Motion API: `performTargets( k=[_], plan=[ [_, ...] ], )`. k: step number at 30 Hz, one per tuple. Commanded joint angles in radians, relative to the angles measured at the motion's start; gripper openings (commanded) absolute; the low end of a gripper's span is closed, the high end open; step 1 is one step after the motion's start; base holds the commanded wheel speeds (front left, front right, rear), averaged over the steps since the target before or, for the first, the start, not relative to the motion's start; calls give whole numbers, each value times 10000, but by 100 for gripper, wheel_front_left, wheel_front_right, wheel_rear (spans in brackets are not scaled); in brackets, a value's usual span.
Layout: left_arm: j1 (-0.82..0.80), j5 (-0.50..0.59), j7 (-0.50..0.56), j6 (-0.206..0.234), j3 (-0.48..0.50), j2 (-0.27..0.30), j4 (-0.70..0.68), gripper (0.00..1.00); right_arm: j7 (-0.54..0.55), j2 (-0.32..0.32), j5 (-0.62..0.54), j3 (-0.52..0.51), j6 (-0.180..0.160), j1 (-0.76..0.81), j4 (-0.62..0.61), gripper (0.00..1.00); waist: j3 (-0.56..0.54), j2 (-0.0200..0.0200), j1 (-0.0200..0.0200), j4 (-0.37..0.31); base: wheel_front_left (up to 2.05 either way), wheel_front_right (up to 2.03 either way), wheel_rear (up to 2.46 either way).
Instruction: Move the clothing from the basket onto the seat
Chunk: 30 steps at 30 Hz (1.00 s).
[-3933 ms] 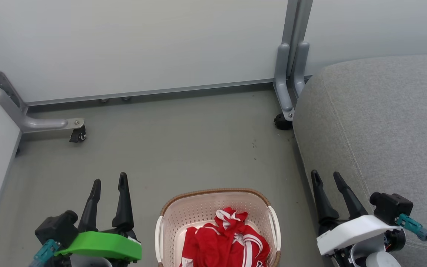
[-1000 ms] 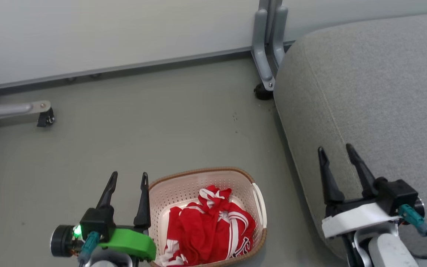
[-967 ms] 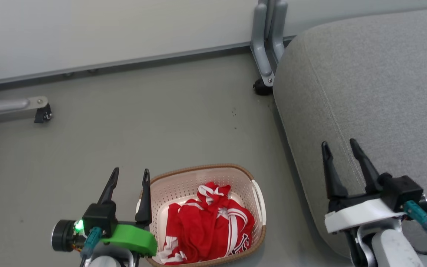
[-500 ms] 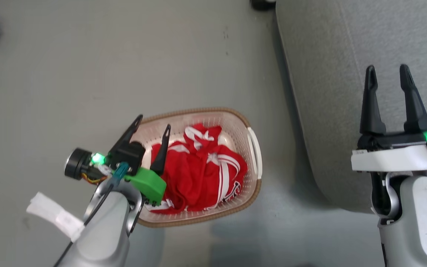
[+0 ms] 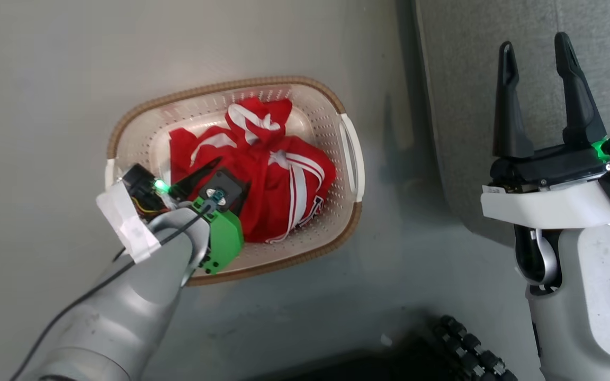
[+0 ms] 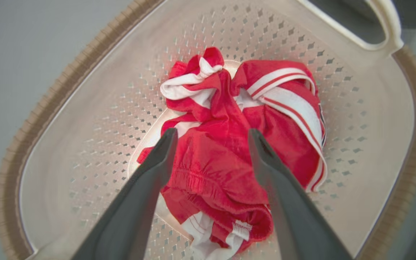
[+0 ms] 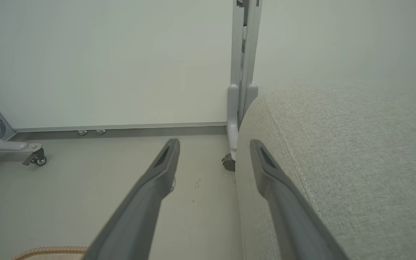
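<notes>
- First pick, at the reach stage: the left gripper hangs above the basket, fingers apart over the clothing, not clamped on it.
- The clothing lies bunched at the middle of the basket's bottom. The basket stands on the floor near the seat's edge.
- Next, likely: lower, close on the raised fold, lift clear of the rim.
- The right gripper hovers spread and empty over the seat's edge. Only the basket wall stands between.

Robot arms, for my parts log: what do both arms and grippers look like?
Left gripper: two long dark fingers, green shell, green light, teal plug, white tape on silver-grey forearm. Right gripper: same dark fingers, white shell, green light, pale speckled forearm.
</notes>
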Motion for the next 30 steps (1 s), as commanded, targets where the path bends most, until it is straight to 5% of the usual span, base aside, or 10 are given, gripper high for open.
performTargets(
  k=[1,16,26,27,28,29,30],
  plan=[
    [-416,-149,127,-21,-201,190,258,100,-31,-12,-44,60,1,-231,-107,100,1106,0,-3,-466,0,0,0],
    [-1935,-415,682,3,-1320,464,1803,100,-31,-14,295,280,1,-511,-318,100,2100,0,-3,-647,0,0,0],
    [-2298,-395,683,812,-1419,643,2022,100,-31,-14,508,317,1,-625,-387,100,2506,0,-3,-837,0,0,0],
    [-2324,-418,690,850,-1425,663,2038,96,-31,-14,534,320,1,-642,-386,100,2531,0,-3,-859,0,0,0],
    [-2347,-432,677,895,-1425,676,2048,47,-31,-15,538,329,1,-650,-389,100,2549,0,-3,-876,0,0,0],
    [-2362,-446,642,945,-1432,681,2053,13,-31,-14,553,337,1,-654,-390,100,2566,0,-3,-893,0,0,0],
    [-2361,-466,620,950,-1436,676,2061,0,-31,-14,573,336,1,-654,-380,100,2572,0,-3,-899,0,0,0]
  ],
)
